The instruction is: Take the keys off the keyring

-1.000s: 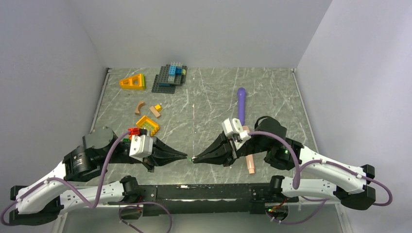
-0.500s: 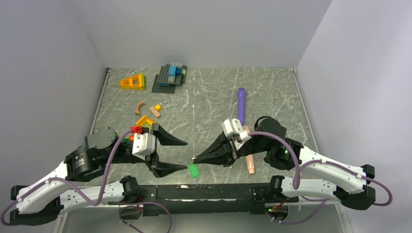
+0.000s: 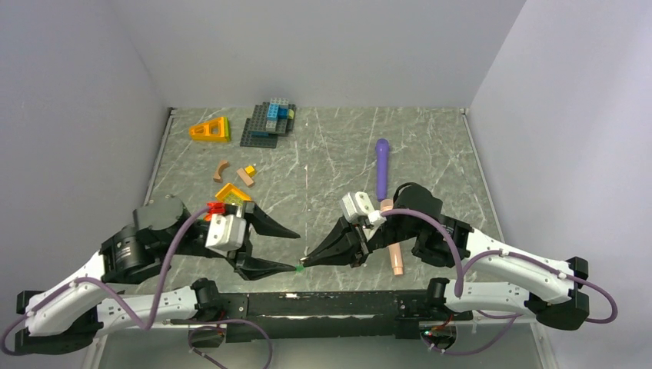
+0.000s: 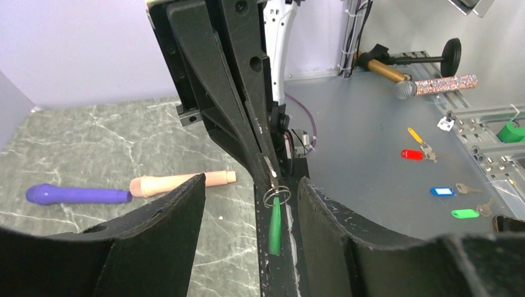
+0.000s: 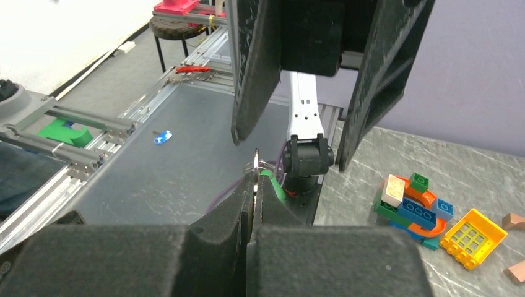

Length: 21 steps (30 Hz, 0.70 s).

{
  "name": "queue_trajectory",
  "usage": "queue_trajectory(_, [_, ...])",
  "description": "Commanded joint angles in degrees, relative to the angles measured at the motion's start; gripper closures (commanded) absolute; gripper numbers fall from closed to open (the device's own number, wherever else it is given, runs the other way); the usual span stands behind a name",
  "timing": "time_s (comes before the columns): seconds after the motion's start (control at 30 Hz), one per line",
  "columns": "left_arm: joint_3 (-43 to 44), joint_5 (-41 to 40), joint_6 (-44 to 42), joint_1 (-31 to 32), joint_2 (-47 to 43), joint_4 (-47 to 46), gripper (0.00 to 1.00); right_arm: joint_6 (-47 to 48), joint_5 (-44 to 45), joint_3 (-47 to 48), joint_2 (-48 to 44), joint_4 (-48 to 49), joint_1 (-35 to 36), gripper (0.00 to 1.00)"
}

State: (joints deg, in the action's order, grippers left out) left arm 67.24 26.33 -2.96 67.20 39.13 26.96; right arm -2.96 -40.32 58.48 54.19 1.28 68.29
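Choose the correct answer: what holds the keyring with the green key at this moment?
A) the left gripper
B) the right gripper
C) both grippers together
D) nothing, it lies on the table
B: in the left wrist view the right gripper pinches the keyring with shut fingers, and the green key hangs from it in the gap of the open left gripper.

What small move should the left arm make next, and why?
Probably close the left gripper on the green key. The right gripper is shut on the keyring, and the key hangs from the ring between the left gripper's open fingers, untouched. A grip on the key's head should let it be worked along the ring.
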Motion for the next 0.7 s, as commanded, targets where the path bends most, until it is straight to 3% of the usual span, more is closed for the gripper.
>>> queue_trajectory(0.0, [1.07, 2.05, -0.58, -0.05, 2.26, -0.45, 0.40, 0.60, -1.17, 2.69, -0.57, 1.53, 0.18, 1.00])
queue_trajectory(0.5, [1.04, 4.37, -1.03, -0.05, 1.76, 2.20, 0.47, 0.64, 0.36, 2.15, -1.17, 3.29, 0.12, 1.00])
queue_trajectory(0.67, [1.20, 4.66, -1.16, -0.05, 2.44, 2.64, 0.56, 0.46, 0.63, 2.16, -1.02, 3.84, 0.17, 1.00])
